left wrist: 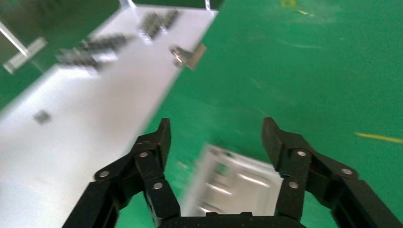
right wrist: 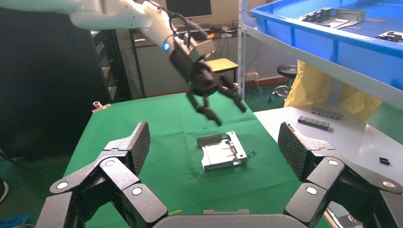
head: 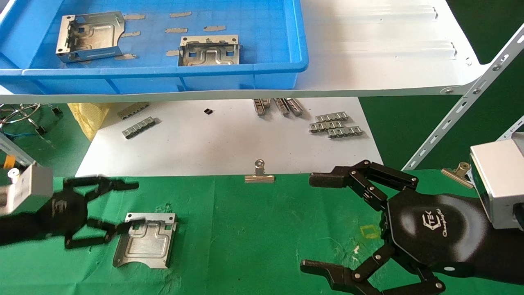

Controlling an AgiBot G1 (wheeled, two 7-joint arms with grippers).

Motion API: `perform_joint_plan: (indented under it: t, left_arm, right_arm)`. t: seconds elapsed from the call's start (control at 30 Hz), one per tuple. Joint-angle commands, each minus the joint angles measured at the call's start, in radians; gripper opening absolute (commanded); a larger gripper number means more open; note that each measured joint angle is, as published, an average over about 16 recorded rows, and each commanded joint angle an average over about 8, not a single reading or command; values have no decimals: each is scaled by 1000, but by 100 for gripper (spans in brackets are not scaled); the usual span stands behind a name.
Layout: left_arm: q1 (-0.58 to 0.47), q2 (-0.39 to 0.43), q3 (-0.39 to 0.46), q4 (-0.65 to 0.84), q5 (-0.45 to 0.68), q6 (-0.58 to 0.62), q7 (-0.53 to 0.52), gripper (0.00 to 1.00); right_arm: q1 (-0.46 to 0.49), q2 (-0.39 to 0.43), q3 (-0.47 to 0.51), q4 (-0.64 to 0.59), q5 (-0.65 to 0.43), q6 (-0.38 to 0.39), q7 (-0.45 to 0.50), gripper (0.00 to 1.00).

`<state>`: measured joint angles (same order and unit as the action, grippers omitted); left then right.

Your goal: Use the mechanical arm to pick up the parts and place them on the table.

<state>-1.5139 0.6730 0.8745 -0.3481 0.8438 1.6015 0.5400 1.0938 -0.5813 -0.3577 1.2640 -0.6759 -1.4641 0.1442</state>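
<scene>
One silvery square part (head: 145,239) lies flat on the green-cloth table (head: 254,229). My left gripper (head: 125,207) hangs just above its left edge, open and holding nothing. In the left wrist view the part (left wrist: 233,183) shows blurred below the open left gripper (left wrist: 216,128). Two more parts (head: 90,37) (head: 209,50) rest in the blue bin (head: 163,73) on the shelf. My right gripper (head: 313,223) is wide open over the cloth at the right, empty. From the right wrist, that gripper (right wrist: 214,137) faces the part (right wrist: 222,151), with the left gripper (right wrist: 214,102) beyond it.
A white metal shelf (head: 389,49) carries the bin, and its slotted brace (head: 462,106) slants down at the right. A white sheet (head: 225,139) behind the cloth holds grey ridged strips (head: 335,125). Binder clips (head: 259,174) (head: 458,172) sit at the cloth's far edge.
</scene>
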Motion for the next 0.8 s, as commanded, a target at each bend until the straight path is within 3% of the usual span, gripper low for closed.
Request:
perform_joint_plan:
  t: [0.03,0.37,0.8]
  left_arm:
    - [27,-17,2,-14,-37,2,-54,100]
    - [38,-20,-6,-35,-44,-2,-64,100]
    - [120,-29,-125,-217,-59,-22,-199,100]
  right_arm:
    - [0,0,0,0,0,0,0,100]
    - [0,0,0,0,0,0,0,100]
    - [0,0,0,0,0,0,0,100]
